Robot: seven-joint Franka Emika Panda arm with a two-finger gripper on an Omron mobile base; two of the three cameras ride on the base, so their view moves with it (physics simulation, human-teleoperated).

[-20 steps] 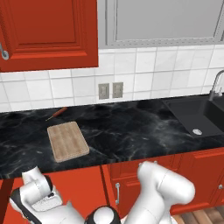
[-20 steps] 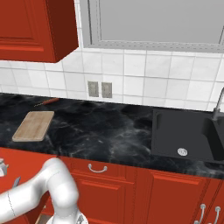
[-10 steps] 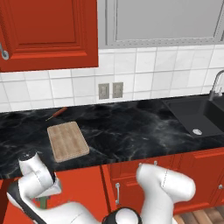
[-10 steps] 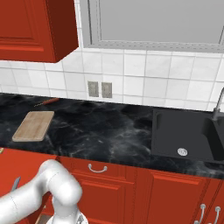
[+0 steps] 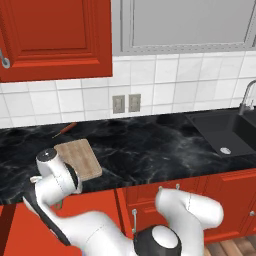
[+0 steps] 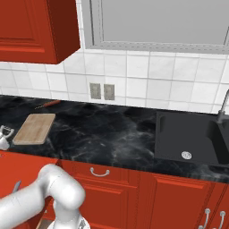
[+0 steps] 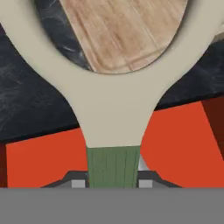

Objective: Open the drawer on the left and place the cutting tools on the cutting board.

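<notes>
The claw [image 7: 113,181] is gripping the peeler [image 7: 111,105] by its green handle, one dark finger pressing on each side of it. In the hand view the peeler's pale Y-shaped head is spreading upward, and through the fork the grain of the cutting board [image 7: 122,33] is showing, with black marble bench [image 7: 30,100] around it and the red inside of the drawer [image 7: 39,162] lying lower in the picture.

In the left base view the arm is reaching to the front edge of the bench [image 5: 150,145] near its left end, the white wrist standing just in front of the cutting board [image 5: 80,157], which is lying flat close to that front edge. A thin stick-like tool with a dark red handle [image 5: 65,129] is resting behind the board, near the tiled wall.

In the right base view the peeler's pale head [image 6: 6,131] is showing at the left border, just beside the near left corner of the cutting board [image 6: 35,128]. Below the bench edge the drawer [image 6: 22,170] is standing pulled out, and a small knife [image 6: 16,187] with a grey blade is lying inside it, partly hidden by the arm.

A black sink [image 6: 188,136] is sitting at the right end of the bench. No brand, label or writing can be read anywhere; the two wall outlets [image 5: 126,103] are plain.
</notes>
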